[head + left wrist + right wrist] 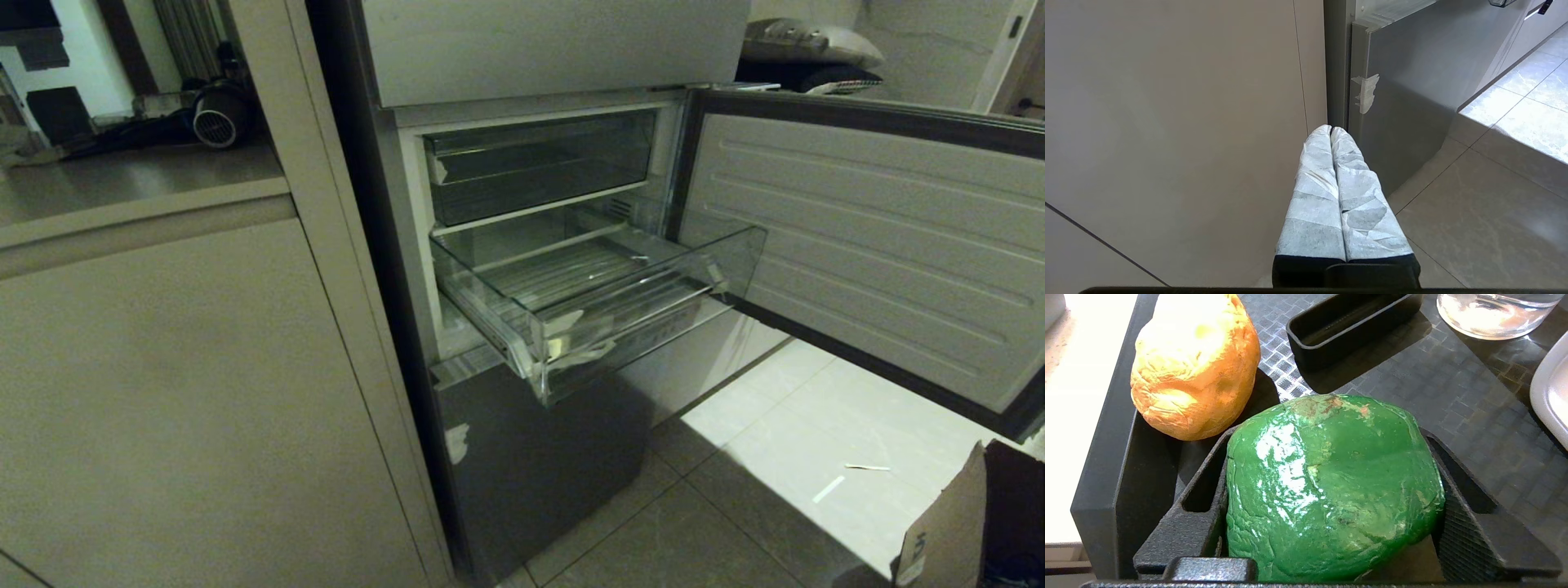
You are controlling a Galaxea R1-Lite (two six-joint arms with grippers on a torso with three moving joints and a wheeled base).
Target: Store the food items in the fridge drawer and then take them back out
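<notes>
Green glossy food piece (1331, 490) sits between your right gripper (1331, 539) jaws, black fingers (1200, 498) close along both its sides. You can't tell from the right wrist view whether the pads are actually pressing it or just flanking it. It rests on a dark checker-patterned surface (1453, 416).

Brownish-orange food piece (1192, 363) lies just beside the green one, at the raised black edge of that surface, touching or nearly touching it. Near them you have a small black rectangular tray (1347, 326), the base of a clear glass (1490, 314) and the rim of a white plate (1551, 396).

Head view: clear fridge drawer (620, 327) is pulled out under the darker upper drawer (539, 163), ribbed floor bare, white tape scraps on the front lip. Fridge door (865, 245) stands swung open to the right. Neither arm shows there. A cardboard box (955, 523) corner sits on the tiled floor (775, 490).

Your left gripper (1331, 130) is parked low, taped fingers (1314, 204) pressed together, pointing at the gap between the beige cabinet panel (1167, 122) and the grey lower fridge door (1404, 102).
</notes>
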